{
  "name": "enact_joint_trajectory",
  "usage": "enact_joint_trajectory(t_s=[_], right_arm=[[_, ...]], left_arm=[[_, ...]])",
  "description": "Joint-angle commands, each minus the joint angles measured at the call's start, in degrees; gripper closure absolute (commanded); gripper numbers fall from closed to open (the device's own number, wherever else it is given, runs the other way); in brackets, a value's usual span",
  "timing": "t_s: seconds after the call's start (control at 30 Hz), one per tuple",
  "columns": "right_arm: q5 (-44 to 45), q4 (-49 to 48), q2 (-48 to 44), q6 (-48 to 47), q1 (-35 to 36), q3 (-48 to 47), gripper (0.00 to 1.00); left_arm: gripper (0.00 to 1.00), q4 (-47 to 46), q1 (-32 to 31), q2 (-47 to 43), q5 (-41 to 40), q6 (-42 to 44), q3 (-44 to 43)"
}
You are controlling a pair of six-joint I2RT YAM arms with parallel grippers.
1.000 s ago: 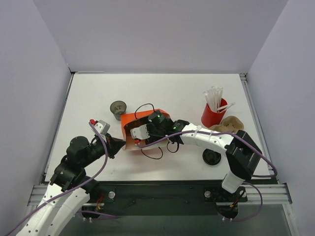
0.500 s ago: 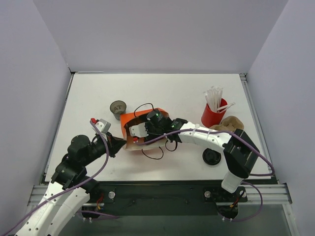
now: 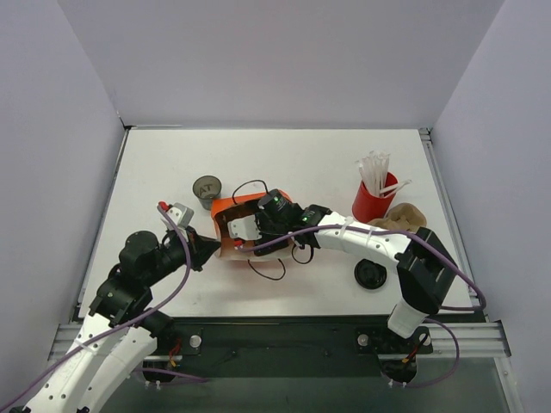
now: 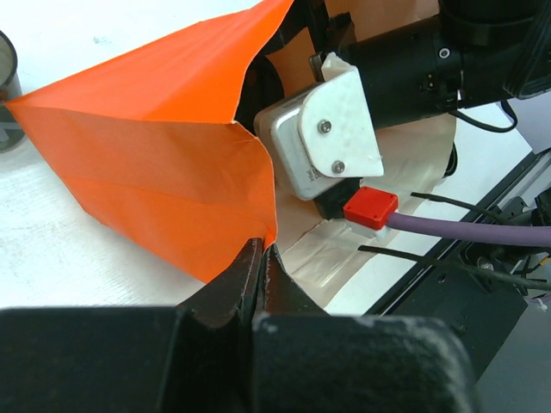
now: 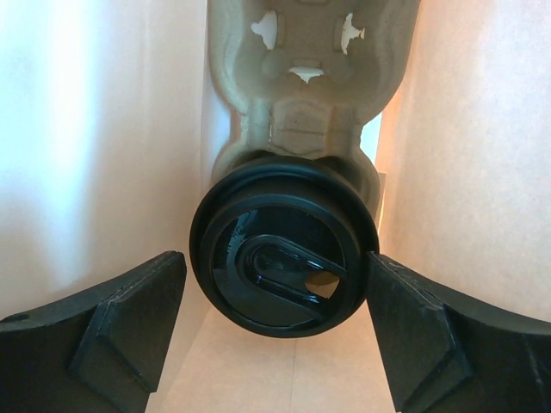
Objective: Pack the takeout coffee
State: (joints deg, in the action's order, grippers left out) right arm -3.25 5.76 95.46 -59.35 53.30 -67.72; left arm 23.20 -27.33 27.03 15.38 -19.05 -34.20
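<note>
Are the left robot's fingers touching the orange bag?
Touching. In the left wrist view the left gripper has its fingers shut on the top rim of the orange bag.

Overhead view; close wrist views of bag (image 3: pixel 231 209).

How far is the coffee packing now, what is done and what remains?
Done: the coffee cup sits inside the orange bag, against the cardboard carrier. In hand: the left gripper pinches the bag's edge; the right gripper flanks the cup's lid, grip unclear. Left: probably draw the right arm out of the bag.
</note>
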Motion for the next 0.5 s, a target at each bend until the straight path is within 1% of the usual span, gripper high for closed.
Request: enact_joint_trajectory(t_s=[0.0, 0.23, 0.37, 0.47], right_arm=[[-2.6, 4.6, -3.4, 2.1, 0.1, -1.6, 0.14], [-3.5, 6.9, -4.1, 4.2, 0.1, -3.7, 0.18], [-5.4, 8.2, -5.3, 5.2, 0.0, -4.7, 0.15], [-6.9, 9.6, -5.7, 6.3, -0.3, -5.4, 0.15]], left_arm=[[1.00, 0.4, -0.1, 1.3, -1.2, 0.6, -4.3], [1.00, 0.6, -0.1, 2.5, -1.4, 0.8, -5.6], [1.00, 0.6, -0.1, 3.0, -1.4, 0.7, -6.1], [1.00, 0.7, -0.1, 3.5, -1.4, 0.6, -6.5]])
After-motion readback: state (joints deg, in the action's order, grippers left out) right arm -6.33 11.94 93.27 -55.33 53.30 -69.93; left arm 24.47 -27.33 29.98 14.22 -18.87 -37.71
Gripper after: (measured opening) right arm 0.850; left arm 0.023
